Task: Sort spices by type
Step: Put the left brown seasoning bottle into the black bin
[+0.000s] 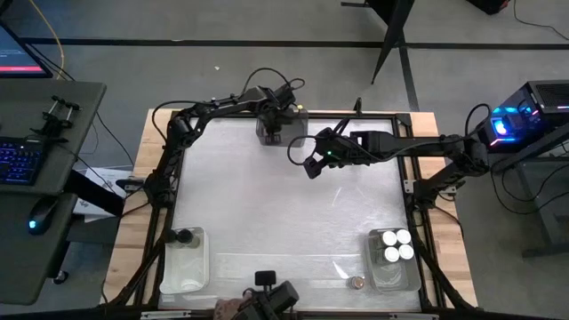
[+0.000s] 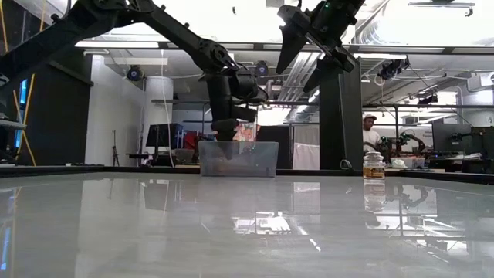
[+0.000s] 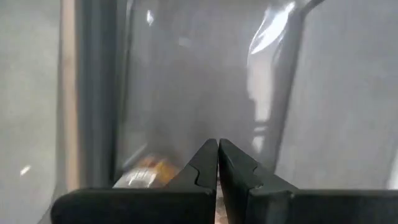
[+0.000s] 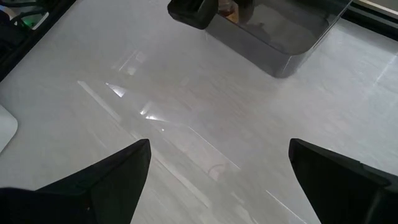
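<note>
At the table's far middle stands a grey bin (image 1: 279,127) (image 2: 238,158). My left gripper (image 3: 217,163) points down into it, shut, with nothing between its fingertips. A spice jar with an orange label (image 3: 144,175) lies on the bin's floor just beside the fingers; whether they touch it, I cannot tell. My right gripper (image 1: 313,162) (image 4: 217,180) hangs open above the bare table, right of the bin. Four white-lidded jars (image 1: 395,244) stand in the near-right clear bin (image 1: 396,274). A dark-lidded jar (image 1: 184,236) stands in the near-left clear bin (image 1: 182,271).
A cork-topped jar (image 1: 356,282) stands on the table by the near edge, left of the near-right bin. In the low view a small labelled jar (image 2: 373,164) shows at the far right. A person stands in the room behind. The table's middle (image 1: 284,213) is bare.
</note>
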You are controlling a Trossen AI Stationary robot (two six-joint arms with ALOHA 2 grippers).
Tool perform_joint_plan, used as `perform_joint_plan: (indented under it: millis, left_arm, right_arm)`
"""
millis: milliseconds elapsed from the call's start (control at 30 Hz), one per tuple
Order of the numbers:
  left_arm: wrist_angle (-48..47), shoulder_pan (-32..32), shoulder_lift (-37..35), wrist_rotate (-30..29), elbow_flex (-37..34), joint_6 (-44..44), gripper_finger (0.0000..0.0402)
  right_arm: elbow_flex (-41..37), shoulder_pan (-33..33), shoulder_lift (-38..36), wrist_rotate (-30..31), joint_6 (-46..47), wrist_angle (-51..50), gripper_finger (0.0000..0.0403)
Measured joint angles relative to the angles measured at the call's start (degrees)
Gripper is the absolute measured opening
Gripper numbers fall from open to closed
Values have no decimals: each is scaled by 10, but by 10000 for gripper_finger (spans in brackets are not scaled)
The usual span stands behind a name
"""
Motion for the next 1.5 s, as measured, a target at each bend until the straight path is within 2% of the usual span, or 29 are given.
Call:
perform_joint_plan:
  millis: [133,433,500,633,733,1233,1367,1500]
  left_arm:
    - [-15,1,0,-68,0,12,0]
    - [-7,3,-24,-94,0,-15,0]
    - [-19,3,-32,-89,0,-42,0]
    - [-102,-1,-48,-42,0,-71,0]
    - [-156,-2,-51,-39,0,-72,0]
    - [-116,17,-50,-30,0,-12,0]
    - [-114,28,-47,-1,0,3,0]
    - [-114,34,-40,4,0,4,0]
  right_arm:
    - [0,0,0,0,0,0,378]
    - [0,0,0,0,0,1,378]
    - [0,0,0,0,-2,1,378]
    - [0,0,0,2,-5,0,378]
    - [0,-3,0,2,-10,1,378]
    - [0,-18,0,0,-11,1,378]
    - [0,-18,0,0,-11,2,378]
    - [0,-18,0,0,-11,2,378]
